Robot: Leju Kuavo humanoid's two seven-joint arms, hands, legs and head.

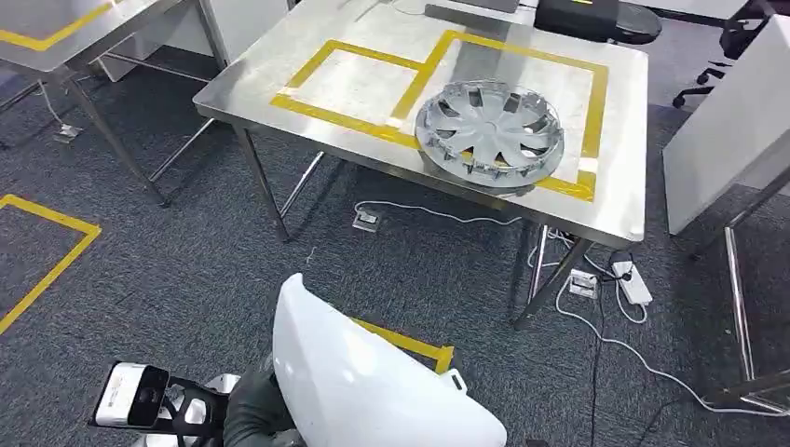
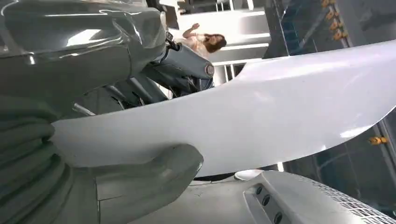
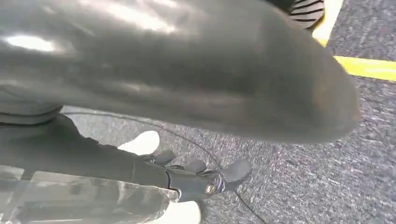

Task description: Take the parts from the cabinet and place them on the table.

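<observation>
A large white curved panel [image 1: 373, 382] sits low in the head view, close to my body. My left hand [image 1: 250, 410] grips its lower left edge. In the left wrist view the grey thumb [image 2: 154, 172] presses against the panel [image 2: 280, 112]. In the right wrist view my right hand [image 3: 196, 179] shows dark fingers stretched out over the carpet, beneath a big dark curved surface [image 3: 187, 70]. They hold nothing. Ahead, a silver wheel cover [image 1: 489, 130] lies on the steel table [image 1: 279, 70] inside yellow tape lines.
A second steel table [image 1: 56, 37] stands at the far left and a white cabinet side [image 1: 727, 130] at the right. Cables and a power strip [image 1: 633, 284] lie on the carpet under the table. Yellow tape marks the floor [image 1: 47, 265].
</observation>
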